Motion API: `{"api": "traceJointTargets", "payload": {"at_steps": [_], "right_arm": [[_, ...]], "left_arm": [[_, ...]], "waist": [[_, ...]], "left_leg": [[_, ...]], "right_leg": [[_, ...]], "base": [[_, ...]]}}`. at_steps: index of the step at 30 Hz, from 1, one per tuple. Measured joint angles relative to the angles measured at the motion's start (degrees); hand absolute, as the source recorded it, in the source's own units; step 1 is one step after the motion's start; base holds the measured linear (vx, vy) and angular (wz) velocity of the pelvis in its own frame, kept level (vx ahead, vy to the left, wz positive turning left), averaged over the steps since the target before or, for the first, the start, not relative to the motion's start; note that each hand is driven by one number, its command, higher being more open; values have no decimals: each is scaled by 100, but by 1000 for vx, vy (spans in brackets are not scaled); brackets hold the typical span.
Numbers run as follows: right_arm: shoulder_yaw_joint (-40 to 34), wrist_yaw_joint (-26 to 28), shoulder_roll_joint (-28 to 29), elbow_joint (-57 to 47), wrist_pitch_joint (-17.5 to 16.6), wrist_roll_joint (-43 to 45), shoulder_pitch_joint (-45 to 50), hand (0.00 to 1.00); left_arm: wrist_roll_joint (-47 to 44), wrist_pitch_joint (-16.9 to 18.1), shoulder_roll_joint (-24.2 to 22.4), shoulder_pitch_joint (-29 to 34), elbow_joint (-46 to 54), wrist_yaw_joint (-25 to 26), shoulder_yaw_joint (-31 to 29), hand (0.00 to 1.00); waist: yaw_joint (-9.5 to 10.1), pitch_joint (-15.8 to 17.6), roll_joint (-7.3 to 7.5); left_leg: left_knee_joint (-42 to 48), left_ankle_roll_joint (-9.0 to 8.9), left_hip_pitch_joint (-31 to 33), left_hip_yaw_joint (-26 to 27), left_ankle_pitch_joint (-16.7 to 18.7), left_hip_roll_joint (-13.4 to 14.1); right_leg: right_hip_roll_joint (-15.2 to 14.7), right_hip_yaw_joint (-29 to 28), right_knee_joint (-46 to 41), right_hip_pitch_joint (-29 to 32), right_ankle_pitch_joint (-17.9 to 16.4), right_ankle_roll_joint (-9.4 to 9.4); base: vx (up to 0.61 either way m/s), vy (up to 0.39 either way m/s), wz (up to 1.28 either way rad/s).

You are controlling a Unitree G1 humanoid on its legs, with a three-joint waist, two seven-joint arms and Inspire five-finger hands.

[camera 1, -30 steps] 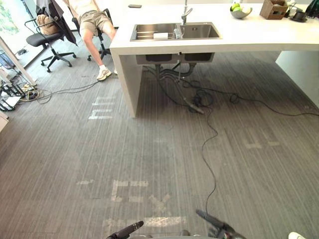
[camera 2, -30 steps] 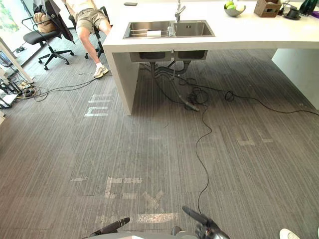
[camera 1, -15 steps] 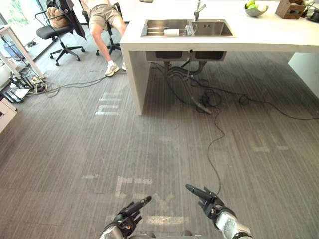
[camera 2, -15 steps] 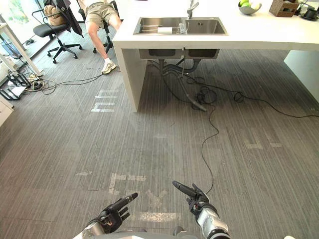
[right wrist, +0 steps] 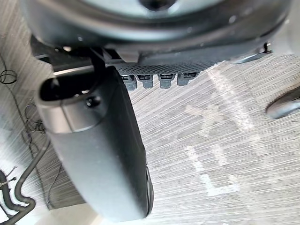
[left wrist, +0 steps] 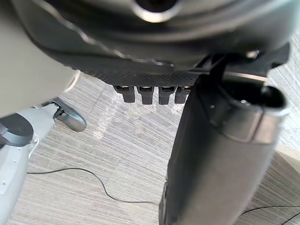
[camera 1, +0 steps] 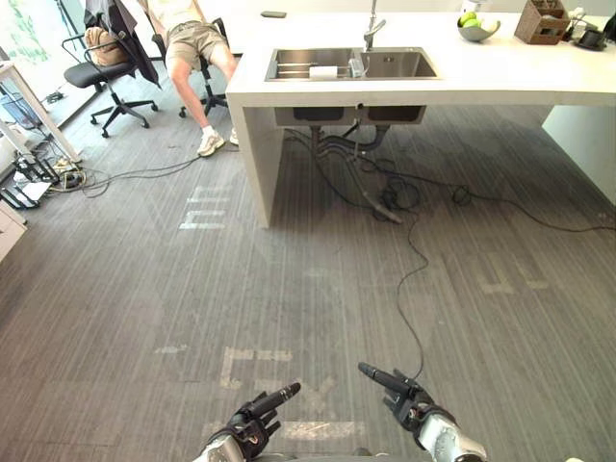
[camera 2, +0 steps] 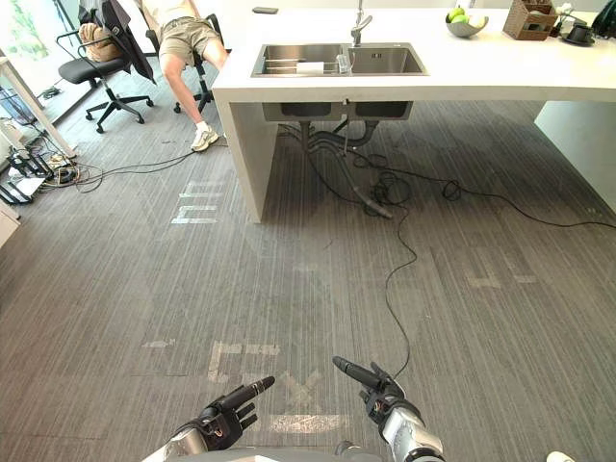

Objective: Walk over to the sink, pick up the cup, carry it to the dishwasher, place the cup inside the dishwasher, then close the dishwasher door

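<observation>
Far left, a black office chair (camera 1: 91,72) stands on grey striped floor (camera 1: 115,289), with a person (camera 1: 192,43) in shorts seated on another chair just beside it. Loose cords lie on the floor near them.

To their right runs a long white counter (camera 1: 500,82) with a steel double sink (camera 1: 404,64) set into it. The cup (camera 1: 357,67) – small and clear – stands upright in the sink by the divider between the basins, just below the faucet (camera 1: 372,27). A white object, too small to make out, lies in the left basin beside it. Farther right on the counter sit a bowl (camera 1: 477,29) of green fruit and a wooden box (camera 1: 539,21).

Pipes hang under the sink, and a black cable (camera 1: 409,279) snakes from there across the floor. Pale tape marks (camera 1: 252,358) show on the floor in the foreground.

At the near edge, well apart from the counter, are both hands. The left hand (camera 1: 248,433) is open – it grasps nothing. The right hand (camera 1: 412,409) is held the same way, open and empty.
</observation>
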State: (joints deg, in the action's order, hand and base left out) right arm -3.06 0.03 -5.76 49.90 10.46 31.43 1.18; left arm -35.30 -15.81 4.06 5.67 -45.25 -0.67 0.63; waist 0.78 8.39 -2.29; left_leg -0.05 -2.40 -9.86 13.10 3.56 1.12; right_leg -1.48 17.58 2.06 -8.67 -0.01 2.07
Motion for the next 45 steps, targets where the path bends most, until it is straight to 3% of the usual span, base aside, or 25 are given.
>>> {"api": "traceJointTargets", "payload": {"at_steps": [5,11,13,14,15,19,20,21,23,25,27,29,30,31,32,33,35,36,38,40,41,42,43,44,45], "right_arm": [[-173,28,19,288,165,-12,154,100],[-326,200,-5,577,17,-134,151,100],[-326,235,-15,587,-82,-184,116,100],[-308,250,-20,584,-209,-185,80,100],[-275,250,-35,584,-278,-189,32,100],[-191,248,-110,570,-437,-172,-161,100],[-95,237,-130,523,-458,-157,-201,100],[4,222,-145,397,-450,-109,-226,100],[144,197,-139,88,-426,-73,-309,100],[145,176,-152,-264,-389,100,-353,100],[141,116,-167,-571,-305,245,-353,100],[134,124,-171,-772,-190,267,-317,100],[121,132,-179,-794,-177,266,-281,100],[99,125,-244,-782,-144,266,-242,100],[77,124,-344,-762,-81,266,-236,100],[35,125,-348,-749,-46,266,-234,100],[-85,173,-323,-668,16,265,-158,100],[-119,200,-322,-643,22,264,-128,100],[-207,207,-337,-599,54,237,31,100],[-307,208,-377,-540,60,240,55,100],[-406,220,-414,-508,59,229,167,100],[-447,238,-420,-491,59,182,225,100],[-467,297,-461,-360,53,5,257,100],[-509,344,-486,-191,43,-68,241,100],[-559,400,-498,36,4,-135,233,100]], "left_arm": [[277,28,22,-113,-225,-156,106,100],[291,122,32,-162,-421,-305,94,100],[293,124,48,-197,-443,-346,97,100],[292,121,99,-210,-428,-379,107,100],[293,149,142,-222,-419,-394,121,100],[245,291,259,-279,-417,-145,143,100],[160,334,308,-273,-370,-66,140,100],[113,349,391,-254,-259,7,146,100],[94,372,492,-243,51,105,118,100],[83,381,625,-248,369,166,93,100],[17,382,689,-237,639,201,75,100],[-97,387,804,-183,924,189,-27,100],[-115,405,803,-183,945,182,-38,100],[-131,406,735,-199,942,151,-39,100],[-130,405,602,-197,943,100,-37,100],[-129,400,563,-199,940,66,-33,100],[7,427,414,-229,808,22,-28,100],[73,465,374,-242,724,21,-16,100],[243,740,168,-231,187,58,-17,100],[359,920,91,-244,69,53,46,100],[510,1165,46,-231,89,96,157,100],[516,1213,30,-208,138,151,175,100],[507,1318,-8,-100,435,292,175,100],[497,1372,-15,-9,741,356,175,100],[498,1387,-8,81,1208,449,173,100]], "waist": [[5,-20,21],[8,-32,49],[9,-16,79],[14,14,141],[16,38,180],[27,147,312],[13,240,378],[-2,280,395],[14,382,465],[-3,480,483],[-1,541,444],[5,561,629],[-2,556,680],[-10,584,599],[-22,608,406],[-26,605,344],[-40,581,313],[-48,576,308],[-179,361,182],[-261,295,82],[-285,292,0],[-278,297,-46],[-270,370,-151],[-229,429,-210],[-123,523,-193]], "left_leg": [[-172,175,8,-8,-111,-28],[-210,198,10,2,-115,-44],[-152,262,26,33,-70,-54],[-6,340,29,34,27,-126],[131,383,47,42,116,-184],[494,547,-7,13,485,-385],[441,616,-223,-75,471,-442],[448,659,-339,-166,494,-427],[474,640,-366,-241,531,-354],[568,563,-400,-318,595,-205],[672,389,-458,-357,708,-77],[727,159,-670,-421,944,-131],[804,102,-714,-455,1056,-145],[962,-2,-779,-485,1265,-60],[1116,-83,-773,-475,1449,110],[1172,-123,-767,-473,1522,173],[1314,-140,-769,-524,1872,355],[1400,-147,-757,-541,1985,380],[1667,140,-719,-584,2362,532],[2796,76,-169,-574,2254,747],[4453,-56,572,-491,1653,1068],[5048,-31,814,-495,1307,1215],[6210,60,1255,-500,1102,1426],[6869,178,1611,-506,1226,1423],[7030,179,2008,-477,1342,1161]], "right_leg": [[20,30,88,47,50,-82],[-2,32,-4,109,13,-76],[-135,21,-722,418,-362,-44],[-372,19,-1597,740,-770,55],[-544,17,-2168,959,-956,139],[-1137,-12,-3981,1599,-1080,151],[-1301,-32,-4515,1684,-995,274],[-1324,-42,-4579,1791,-1228,289],[-1219,-114,-4041,1975,-1251,266],[-1012,-202,-3355,2140,-1149,255],[-850,-219,-2548,2242,-741,253],[-862,-219,-1501,2130,26,289],[-906,-221,-1520,2079,493,262],[-897,-146,-1787,2078,723,-157],[-784,-92,-2111,2158,436,-290],[-758,-71,-2301,2221,294,-374],[-796,-35,-3277,2587,-426,-469],[-823,-22,-3539,2688,-619,-483],[-840,52,-4310,2936,-1383,-521],[-808,195,-4450,2931,-1694,-556],[-751,304,-4436,2700,-1904,-674],[-702,350,-4380,2523,-2028,-742],[-529,400,-4191,2073,-2211,-884],[-393,412,-3963,1696,-2282,-953],[-343,401,-3583,1178,-2299,-977]], "base": [[-18,-4,2],[0,2,-1],[-6,37,-1],[-7,59,2],[-13,62,1],[-14,64,2],[80,42,33],[87,18,32],[114,-19,26],[176,-66,22],[222,-107,12],[312,-196,13],[388,-271,20],[346,-247,15],[277,-200,8],[236,-171,3],[242,-200,6],[222,-177,8],[383,-166,21],[474,-151,33],[388,-148,29],[503,-174,27],[505,-135,9],[586,-108,-6],[464,-48,-16]]}}
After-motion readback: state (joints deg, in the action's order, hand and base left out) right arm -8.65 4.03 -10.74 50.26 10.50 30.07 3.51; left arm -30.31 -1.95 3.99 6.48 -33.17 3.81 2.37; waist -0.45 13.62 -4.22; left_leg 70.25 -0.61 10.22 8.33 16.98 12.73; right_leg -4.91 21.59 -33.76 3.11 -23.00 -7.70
